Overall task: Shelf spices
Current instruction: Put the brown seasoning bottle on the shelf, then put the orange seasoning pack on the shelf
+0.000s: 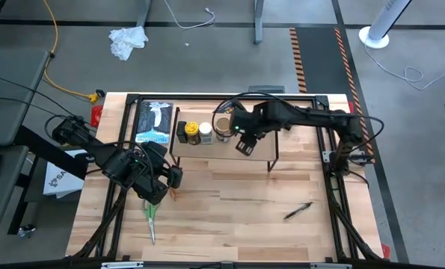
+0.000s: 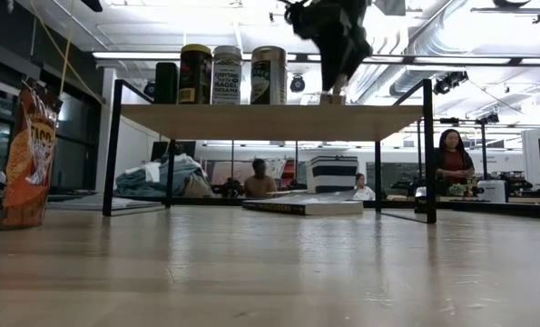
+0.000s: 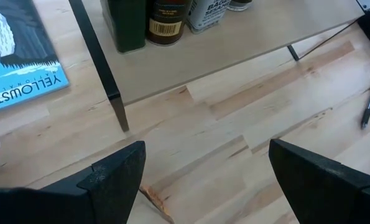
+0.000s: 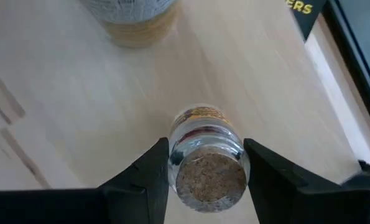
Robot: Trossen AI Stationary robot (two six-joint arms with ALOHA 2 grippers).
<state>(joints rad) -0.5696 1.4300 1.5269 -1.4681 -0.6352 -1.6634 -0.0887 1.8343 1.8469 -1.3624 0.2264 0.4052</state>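
Pale wood table (image 1: pixel 282 187) — right tool (image 4: pixel 206 163) clamps a small jar (image 4: pixel 204 158) over the shelf (image 1: pixel 222 149), left tool (image 3: pixel 203 180) agape.

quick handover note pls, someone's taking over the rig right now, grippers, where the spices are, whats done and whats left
Right gripper: shut on a small jar, held over the shelf top.
Left gripper: open, empty, high over the table in front of the shelf's left end.
Done: black tin, yellow-lidded jar, white-lidded jar and a wide tin stand in a row on the shelf.
Left: set the small jar down; the orange packet is still on the table, standing upright.
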